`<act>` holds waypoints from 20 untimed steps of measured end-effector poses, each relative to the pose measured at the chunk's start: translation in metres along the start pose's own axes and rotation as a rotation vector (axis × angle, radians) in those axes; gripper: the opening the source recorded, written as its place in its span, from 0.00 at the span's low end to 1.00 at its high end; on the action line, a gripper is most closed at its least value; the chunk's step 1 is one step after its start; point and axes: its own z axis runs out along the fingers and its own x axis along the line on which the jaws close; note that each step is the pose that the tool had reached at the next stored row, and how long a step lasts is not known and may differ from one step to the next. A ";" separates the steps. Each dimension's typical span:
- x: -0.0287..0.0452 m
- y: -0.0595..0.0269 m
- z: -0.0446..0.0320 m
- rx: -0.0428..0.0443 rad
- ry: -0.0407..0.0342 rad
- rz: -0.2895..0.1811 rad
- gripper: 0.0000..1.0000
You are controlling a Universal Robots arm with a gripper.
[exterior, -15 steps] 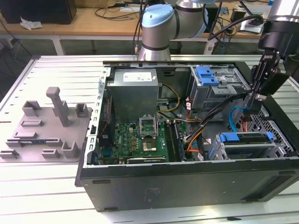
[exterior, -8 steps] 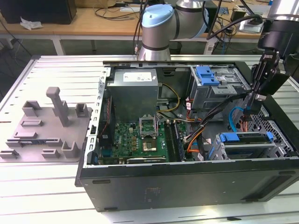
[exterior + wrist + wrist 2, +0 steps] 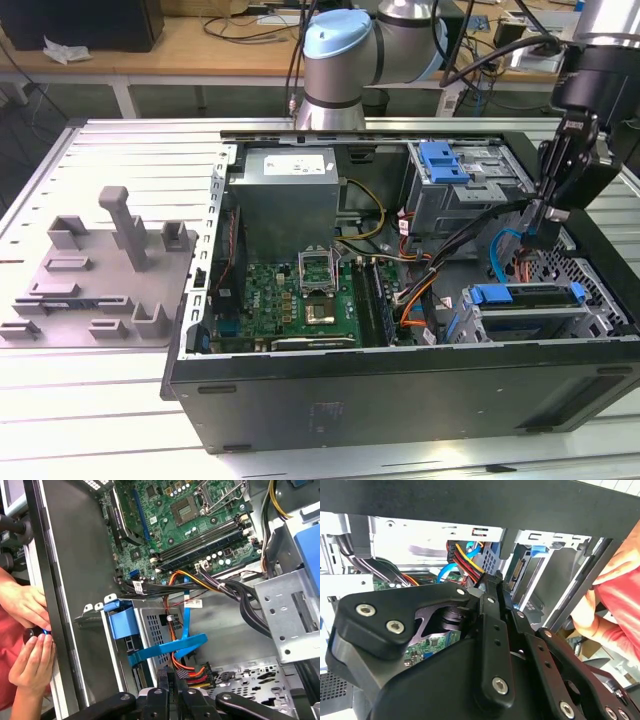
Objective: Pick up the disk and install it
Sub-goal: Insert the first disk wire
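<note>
Slatted metal table (image 3: 120,150) bears the open computer case (image 3: 400,390); pincer (image 3: 536,232) hangs clenched inside.

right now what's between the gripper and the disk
In the exterior view, a looping blue cable and some orange wires sit between the gripper and the disk below it.

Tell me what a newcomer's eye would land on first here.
The opened black computer case, lying on the slatted table, dominates the exterior view, its green motherboard bare in the middle. The arm's gripper hangs inside the case at the exterior view's right, above a blue-trimmed drive bay. In the first wrist view a person's hand sits just outside the case's wall.
</note>
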 end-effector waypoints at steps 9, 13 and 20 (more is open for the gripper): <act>0.0096 -0.0015 0.0038 0.0050 -0.0351 -0.017 0.17; 0.0141 -0.0012 0.0047 0.0066 -0.0448 -0.024 0.17; 0.0196 -0.0002 0.0062 0.0121 -0.0635 -0.045 0.17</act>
